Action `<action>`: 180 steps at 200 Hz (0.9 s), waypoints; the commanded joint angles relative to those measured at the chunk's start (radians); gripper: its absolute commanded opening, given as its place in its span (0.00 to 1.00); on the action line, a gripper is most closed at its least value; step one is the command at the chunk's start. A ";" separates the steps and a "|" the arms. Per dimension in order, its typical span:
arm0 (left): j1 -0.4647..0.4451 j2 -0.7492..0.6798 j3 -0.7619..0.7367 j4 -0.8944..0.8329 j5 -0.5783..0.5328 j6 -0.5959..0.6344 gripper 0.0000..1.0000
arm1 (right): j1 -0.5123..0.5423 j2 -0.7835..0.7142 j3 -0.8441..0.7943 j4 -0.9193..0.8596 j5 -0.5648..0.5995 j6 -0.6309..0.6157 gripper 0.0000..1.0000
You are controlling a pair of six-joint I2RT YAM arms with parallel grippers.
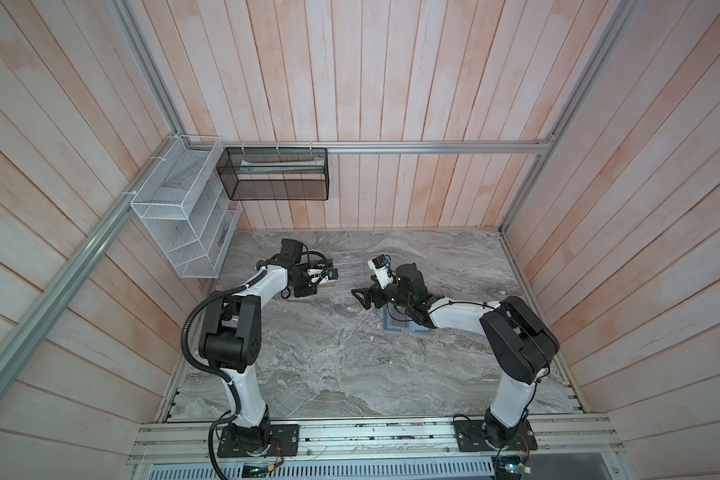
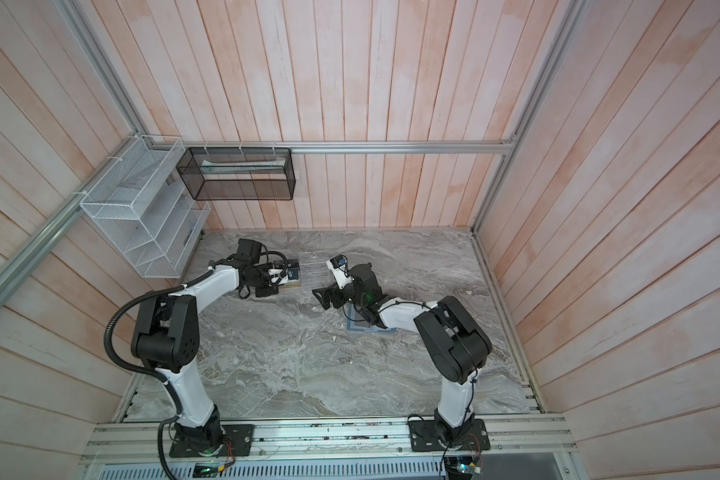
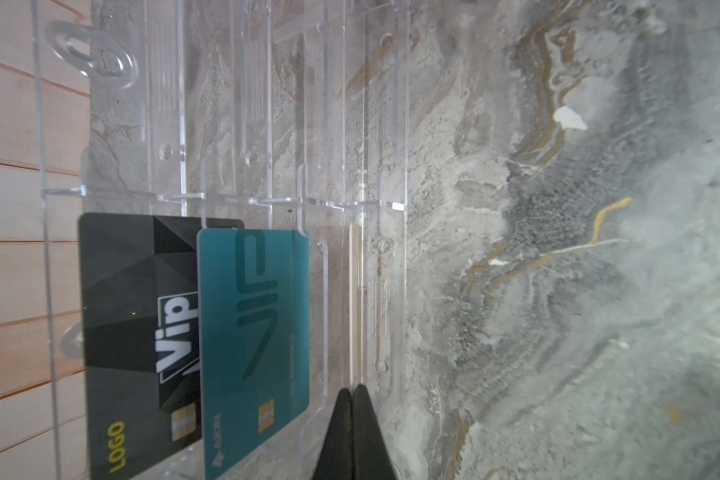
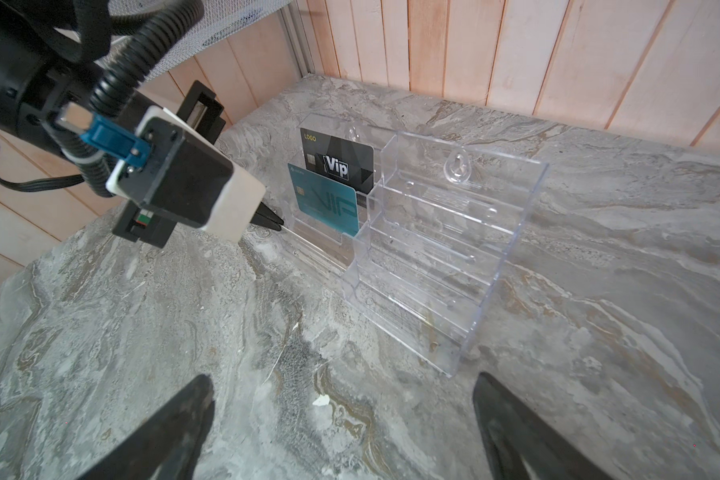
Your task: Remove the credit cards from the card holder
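**Handling.** The gold card shows edge-on. I judge it thin, light, stiff plastic with glossy faces, so slippery and apt to pivot if pinched at one corner. The best hold is on a short end with the pads flat on both faces, which is the hold in use. It should flex slightly without damage. The main risk I see is an edge catching on a lip of the clear acrylic rack.

**Left claw**: the jaws are closed right down on the near short end of the gold card, with nothing else between them. The card points away from the claw into the rack column nearer the worktop's left edge, at the pocket just in front of the teal card. I cannot tell whether it is seated or only resting on the lip. The teal card stands in its own pocket, in front of the black card.

**Right claw**: the jaws are spread wide and empty, touching nothing. It hangs above bare worktop in front of the rack.

**Locations.** The rack stands near the worktop's far edge, left of the middle. The card holder lies flat right of the middle, partly under the right arm's wrist and apart from the rack. A darker rectangle shows inside it, too small to tell whether it is the dark blue card. The holder is soft, so I expect it to slide or lift when a card is drawn out, and it wants pinning down.
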State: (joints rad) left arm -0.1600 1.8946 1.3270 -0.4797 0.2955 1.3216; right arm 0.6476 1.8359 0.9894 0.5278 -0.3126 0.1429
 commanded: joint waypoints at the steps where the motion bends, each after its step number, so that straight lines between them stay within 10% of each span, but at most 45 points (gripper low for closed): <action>1: -0.005 0.026 -0.006 0.010 -0.006 0.007 0.00 | 0.007 0.013 -0.017 0.019 -0.014 0.011 0.98; 180: -0.010 0.006 -0.012 0.028 -0.029 -0.009 0.15 | 0.006 -0.001 -0.027 0.026 -0.022 0.017 0.98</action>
State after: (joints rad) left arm -0.1646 1.8984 1.3170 -0.4694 0.2752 1.3136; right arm 0.6476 1.8359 0.9764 0.5323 -0.3161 0.1547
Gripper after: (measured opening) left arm 0.134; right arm 0.980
